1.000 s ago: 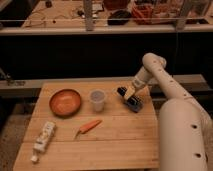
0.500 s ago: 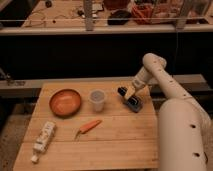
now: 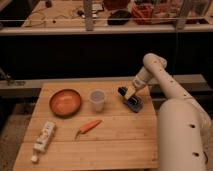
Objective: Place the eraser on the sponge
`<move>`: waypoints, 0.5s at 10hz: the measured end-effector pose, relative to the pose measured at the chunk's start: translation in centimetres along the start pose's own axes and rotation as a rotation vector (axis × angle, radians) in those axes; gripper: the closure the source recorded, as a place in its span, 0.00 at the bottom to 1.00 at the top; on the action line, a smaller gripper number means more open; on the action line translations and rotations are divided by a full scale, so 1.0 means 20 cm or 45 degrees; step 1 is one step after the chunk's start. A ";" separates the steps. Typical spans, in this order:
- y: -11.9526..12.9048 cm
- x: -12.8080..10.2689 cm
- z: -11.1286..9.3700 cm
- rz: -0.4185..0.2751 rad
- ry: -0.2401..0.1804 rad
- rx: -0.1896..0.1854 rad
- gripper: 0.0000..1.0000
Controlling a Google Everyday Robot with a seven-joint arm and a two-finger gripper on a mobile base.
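There is one light wooden slatted table, and it carries one of each kind of thing: one round orange-brown bowl, one clear plastic cup, one orange carrot-shaped piece, one white tube lying flat, one small black rectangular eraser and one small dark bluish rectangular sponge. There is one white robot arm with one gripper, which hangs at the table's far right side, just over the sponge and closed on the eraser.

A lab-like workshop: cluttered, cable-strewn benches behind the wooden table, claw low over its far-right corner.
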 end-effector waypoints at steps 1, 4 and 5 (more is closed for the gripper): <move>0.00 0.00 0.00 0.004 -0.002 0.000 0.80; -0.01 0.00 -0.01 0.013 -0.007 0.000 0.74; -0.01 0.00 -0.01 0.017 -0.009 0.001 0.74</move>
